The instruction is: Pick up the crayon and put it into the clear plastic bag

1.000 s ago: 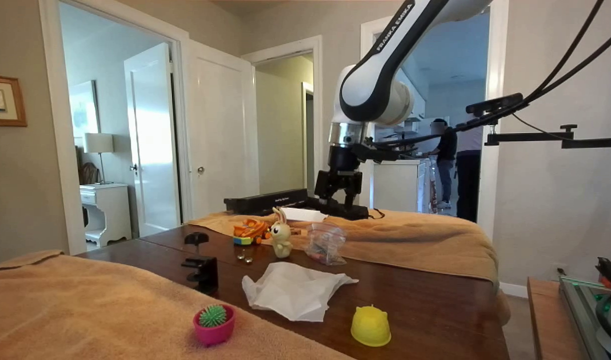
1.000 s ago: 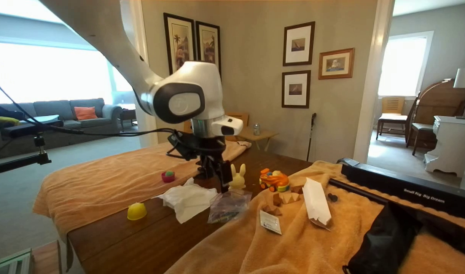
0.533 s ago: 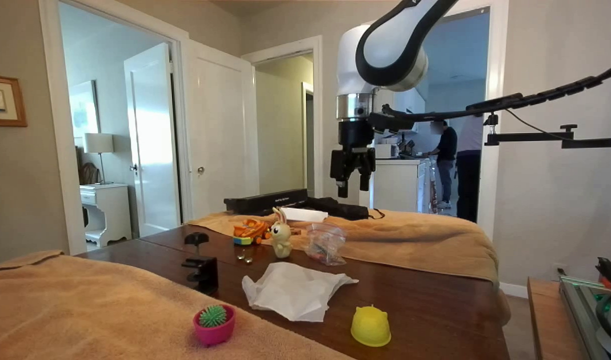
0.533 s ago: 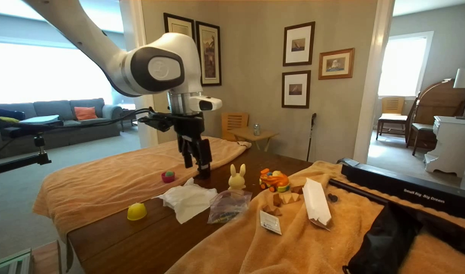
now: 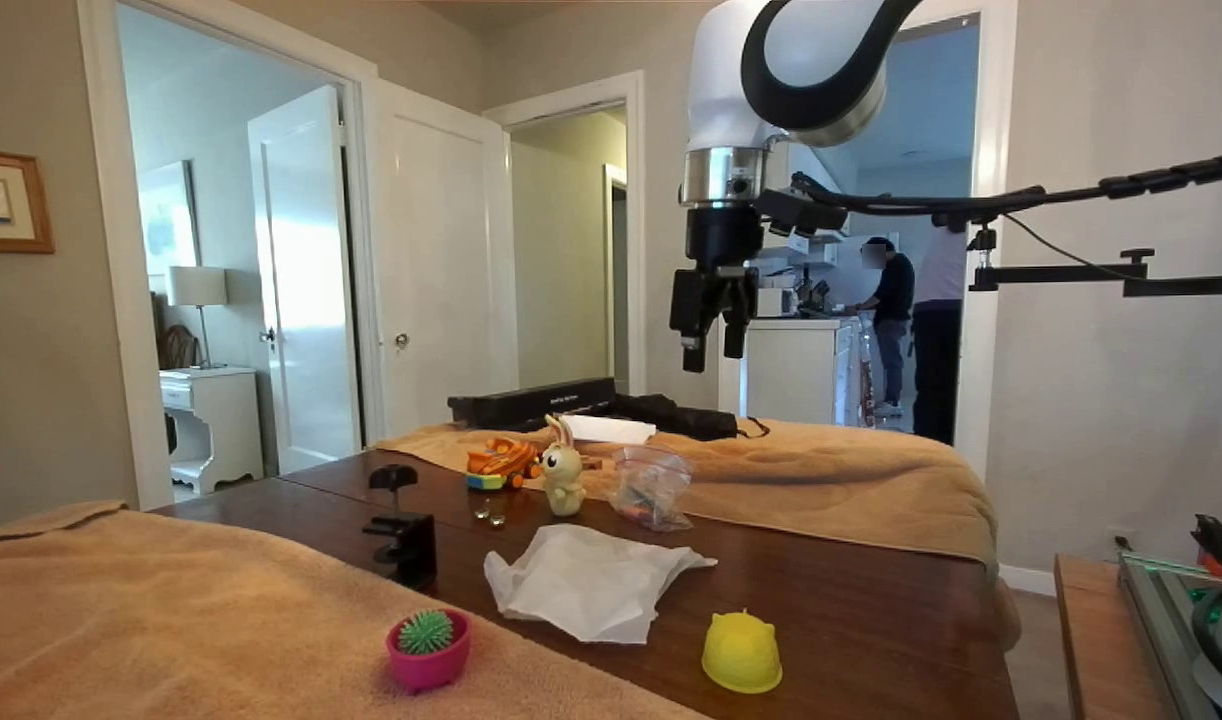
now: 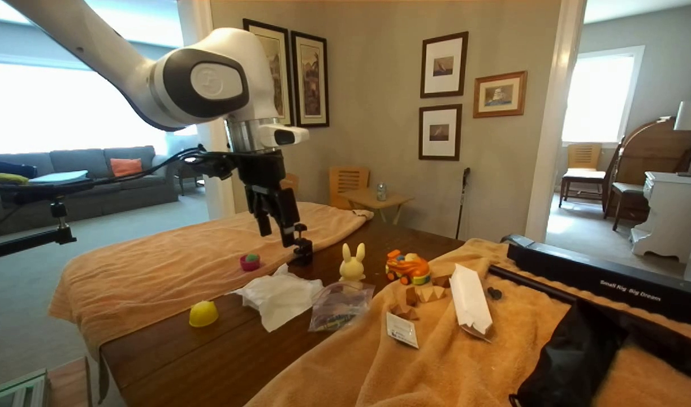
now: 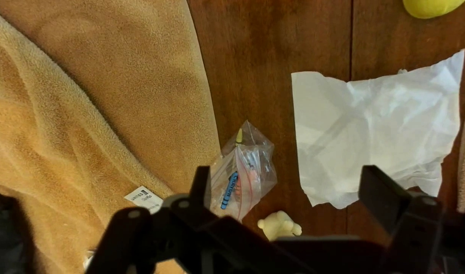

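Has fingers (image 7: 380,193) wide apart, empty. Pinch the blue crayon (image 7: 229,191) gently mid-barrel: likely light, stiff, waxy, snappable.

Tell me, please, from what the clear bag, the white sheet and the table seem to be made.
Clear bag: thin, glossy plastic; it is see-through with bright highlights.
White sheet: mostly matte, probably paper; its creases look crisp.
Table: dark wood or veneer, faintly shiny; grain shows.
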`<state>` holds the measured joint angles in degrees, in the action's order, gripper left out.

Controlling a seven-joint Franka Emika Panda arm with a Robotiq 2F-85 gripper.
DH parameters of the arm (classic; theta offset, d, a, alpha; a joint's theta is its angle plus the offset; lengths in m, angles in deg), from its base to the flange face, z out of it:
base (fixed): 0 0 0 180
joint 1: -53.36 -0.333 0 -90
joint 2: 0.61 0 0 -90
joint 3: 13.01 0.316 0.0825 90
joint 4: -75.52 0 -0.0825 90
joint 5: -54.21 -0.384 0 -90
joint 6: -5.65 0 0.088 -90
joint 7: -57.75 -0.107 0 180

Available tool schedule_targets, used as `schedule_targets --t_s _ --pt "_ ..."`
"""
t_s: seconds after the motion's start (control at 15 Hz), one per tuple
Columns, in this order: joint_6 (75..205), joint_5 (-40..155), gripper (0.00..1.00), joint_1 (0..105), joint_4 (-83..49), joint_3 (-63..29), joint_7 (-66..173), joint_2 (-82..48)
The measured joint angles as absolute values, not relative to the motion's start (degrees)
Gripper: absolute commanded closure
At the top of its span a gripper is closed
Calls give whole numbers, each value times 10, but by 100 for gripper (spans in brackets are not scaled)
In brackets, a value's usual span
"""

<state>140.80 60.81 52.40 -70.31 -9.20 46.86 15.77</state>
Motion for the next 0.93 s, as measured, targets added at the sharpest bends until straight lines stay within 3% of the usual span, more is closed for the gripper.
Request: schedule_targets --t_s 0.93 --pt "1404 578 0 523 -713 -105 512 184"
